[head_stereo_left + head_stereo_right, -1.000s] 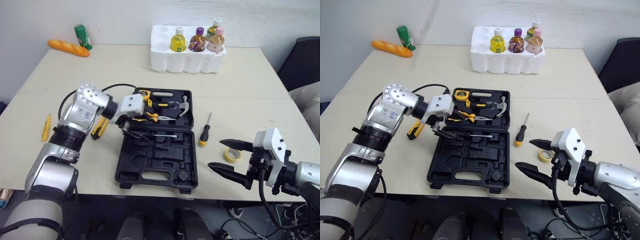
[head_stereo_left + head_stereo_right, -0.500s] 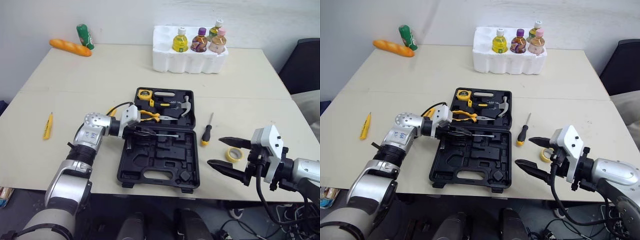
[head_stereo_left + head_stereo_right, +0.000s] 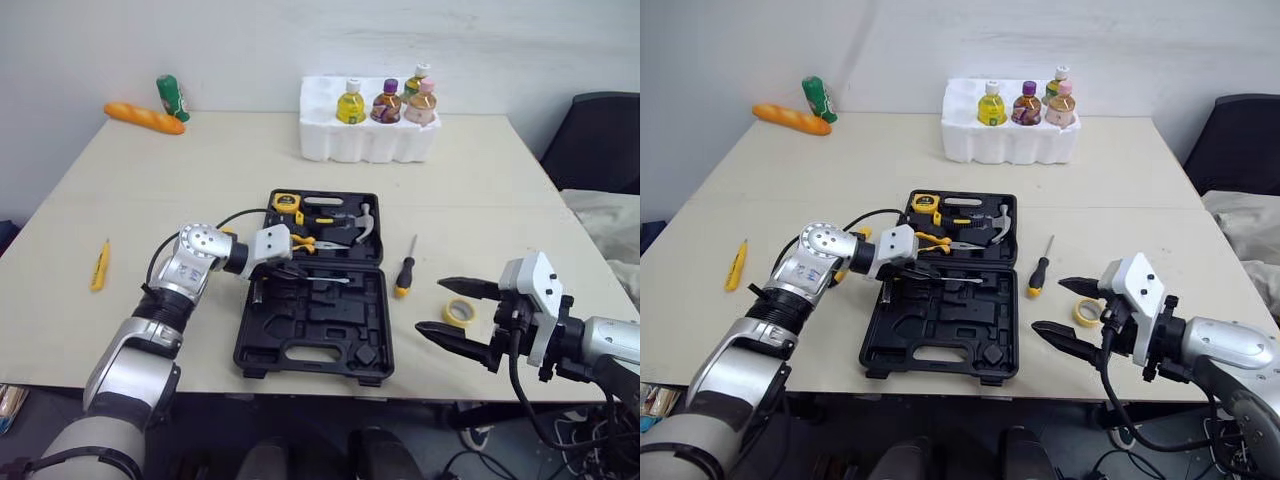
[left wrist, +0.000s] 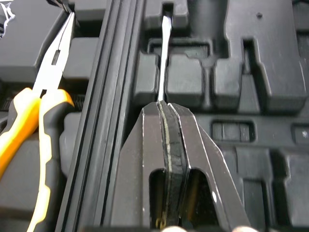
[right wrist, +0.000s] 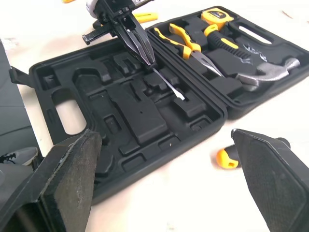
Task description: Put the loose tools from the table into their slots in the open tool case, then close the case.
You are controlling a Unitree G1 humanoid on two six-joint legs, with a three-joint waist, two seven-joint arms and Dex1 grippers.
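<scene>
From where I stand, everything hangs on how the thin steel shaft (image 4: 164, 58) sits in the open case (image 3: 310, 322). The left end effector (image 4: 163, 106) is closed on one end of it, and the shaft carries straight on from the fingertips, so its long axis is the axis of the fingers themselves. Seen from the head, it lies in the half of the case nearer the robot, just beside the hinge (image 4: 104, 96) and parallel to it, pointing toward the robot's right. The left wrist view has it lined up with a narrow moulded groove, its tip reaching a notch at the far end. I cannot tell whether it is fully bedded or a shade above. My guess is the coming move needs a short press straight down and a release, with no turning. Past the hinge, the pliers (image 4: 43, 96) are already in the other half. The right end effector (image 3: 432, 305) hangs wide open and empty at the near right edge of the surface (image 3: 200, 150). The loose screwdriver (image 3: 405, 273) lies between it and the case, handle toward the robot and shaft pointing away, with a roll of tape (image 3: 459, 312) beside the upper finger. The right arm is clearly nearer to both. A yellow knife (image 3: 100, 265) lies well off to the left.
</scene>
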